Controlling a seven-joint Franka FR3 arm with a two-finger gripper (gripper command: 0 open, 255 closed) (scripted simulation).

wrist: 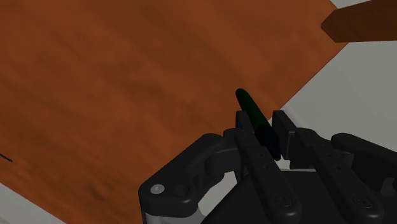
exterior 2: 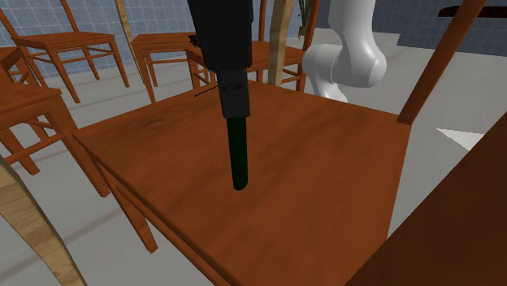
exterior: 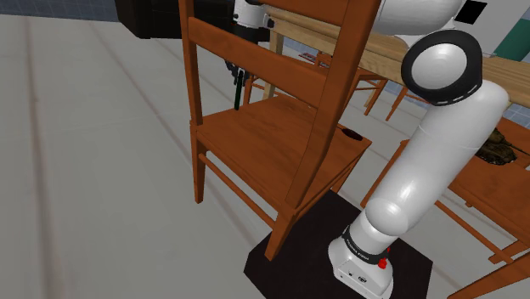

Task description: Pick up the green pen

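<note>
Green pen (wrist: 254, 118) clasped by fingers (wrist: 284, 130), upper end hidden

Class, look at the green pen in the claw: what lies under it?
Under the green pen lies the brown wooden chair seat, visible below the pen's tip. The pen's upper end is covered by the claw clasping it, so that part cannot be seen.

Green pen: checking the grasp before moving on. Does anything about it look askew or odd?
Nothing damaged. The green pen hangs nearly upright from the claw, clasped by its upper end, most of its length below, over the wooden chair seat. Only the end grip stands out.
</note>
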